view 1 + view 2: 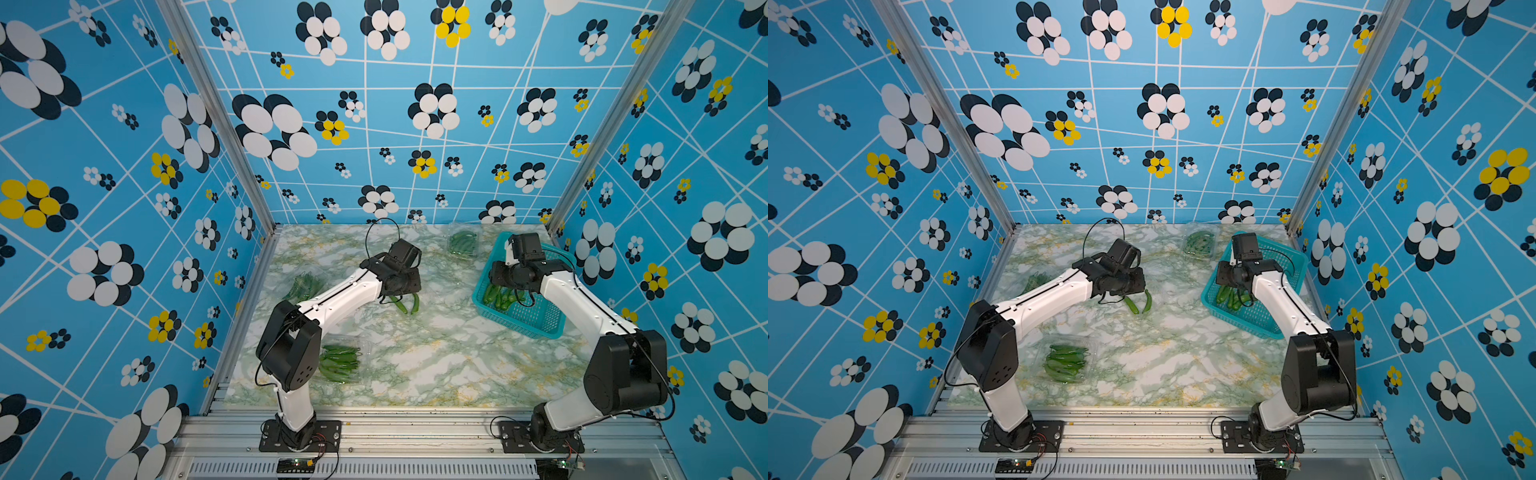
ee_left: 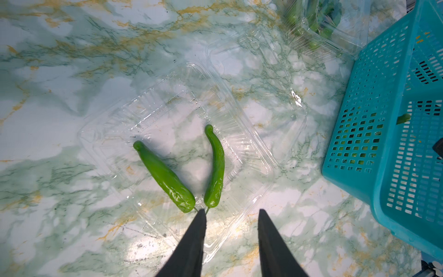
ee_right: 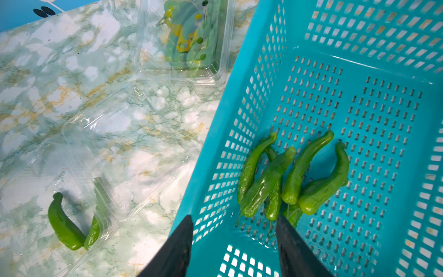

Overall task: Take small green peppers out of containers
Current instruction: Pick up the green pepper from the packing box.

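Two small green peppers (image 2: 165,177) lie side by side in an opened clear container (image 2: 251,153) at mid-table. My left gripper (image 2: 232,211) hovers over its near edge, open, with nothing between the fingers; one fingertip (image 2: 201,215) sits at the peppers' stems. My right gripper (image 3: 234,217) is open and empty above the teal basket (image 3: 359,72). Several peppers (image 3: 266,182) lie loose on the basket floor just beyond its fingertips. In both top views the left gripper (image 1: 399,291) is at the centre and the right gripper (image 1: 498,276) is over the basket (image 1: 536,320).
A clear container full of peppers (image 1: 340,361) sits near the left arm's elbow at the front. Another container (image 1: 461,243) stands at the back beside the basket, and a third container (image 1: 303,286) lies partly behind the left forearm. Patterned walls enclose three sides.
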